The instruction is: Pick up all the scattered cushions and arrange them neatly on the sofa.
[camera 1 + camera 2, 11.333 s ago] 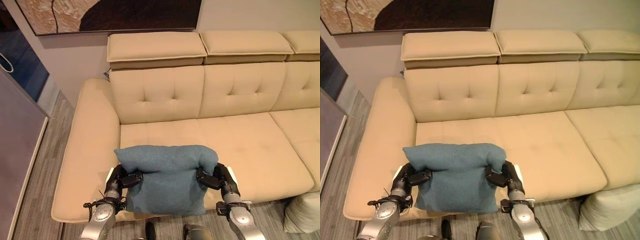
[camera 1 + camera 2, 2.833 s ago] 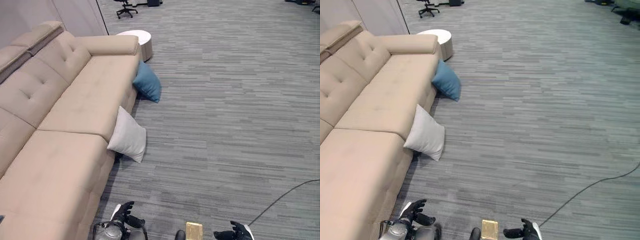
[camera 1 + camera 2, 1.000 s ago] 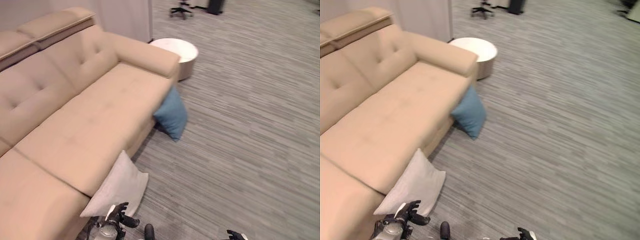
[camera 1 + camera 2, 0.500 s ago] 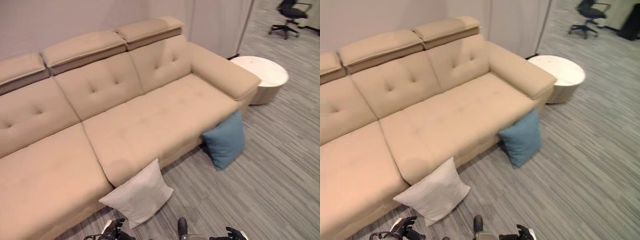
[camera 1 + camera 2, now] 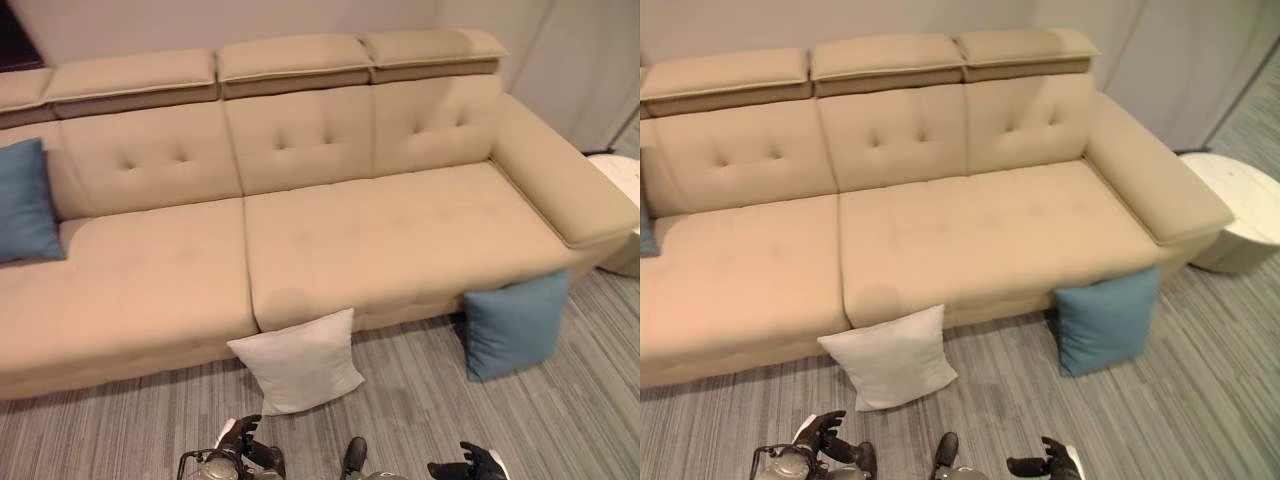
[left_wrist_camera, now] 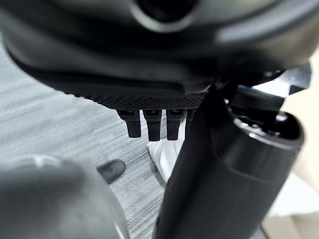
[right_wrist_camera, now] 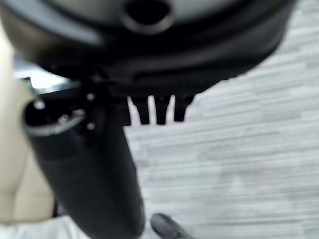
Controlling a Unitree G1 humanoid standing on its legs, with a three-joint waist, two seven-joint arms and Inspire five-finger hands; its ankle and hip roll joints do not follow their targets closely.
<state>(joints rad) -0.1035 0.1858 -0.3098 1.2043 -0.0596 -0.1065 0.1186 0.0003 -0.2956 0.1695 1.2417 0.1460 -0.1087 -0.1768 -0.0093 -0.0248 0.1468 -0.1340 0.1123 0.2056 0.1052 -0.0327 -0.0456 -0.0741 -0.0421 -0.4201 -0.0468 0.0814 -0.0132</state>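
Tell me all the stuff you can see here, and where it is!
sofa: one, beige, along the wall.
blue cushion on sofa: one, blue, upright at the sofa's left end.
white cushion: one, white, on the floor leaning on the sofa front.
blue cushion on floor: one, blue, on the floor under the right armrest.
round table: one, white, right of the sofa.
left hand: dark, open, well above the floor.
right hand: dark, open, well above the floor.

blue cushion on sofa: cut by frame edge
round table: partly out of frame
white cushion: mostly behind left thumb in left wrist view only
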